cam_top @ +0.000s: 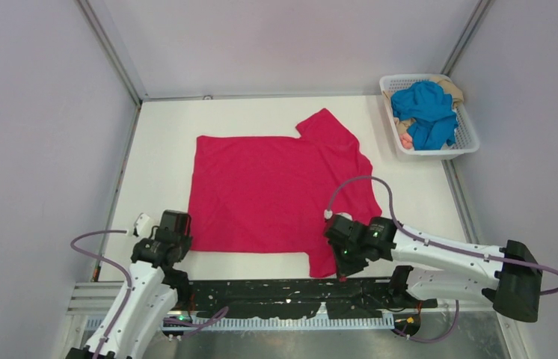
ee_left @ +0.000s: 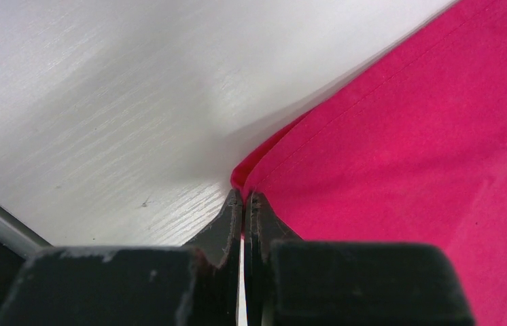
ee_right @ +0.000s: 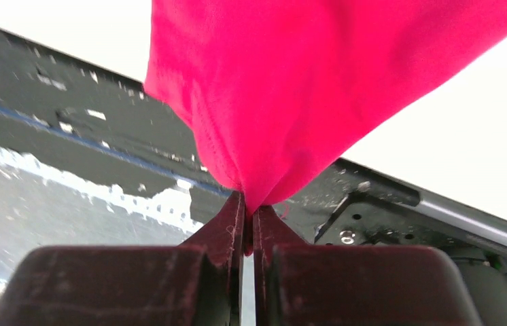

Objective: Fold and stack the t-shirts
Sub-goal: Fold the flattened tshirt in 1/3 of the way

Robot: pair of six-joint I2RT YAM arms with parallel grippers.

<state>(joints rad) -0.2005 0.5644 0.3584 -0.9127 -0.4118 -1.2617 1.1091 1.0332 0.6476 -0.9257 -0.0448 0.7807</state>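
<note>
Both near corners pinched, first fold about to start

Pink shirt (cam_top: 276, 194) lies spread mid-frame on the surface (cam_top: 164, 134). Left fingers (ee_left: 232, 216) are clamped on its lower-left corner, right fingers (ee_right: 229, 224) on the lifted lower-right one. Next, I'd guess: carry both up-frame together, hem level.

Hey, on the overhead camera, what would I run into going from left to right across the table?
left gripper → crimson-pink t-shirt → white basket holding the blue t-shirt
</note>
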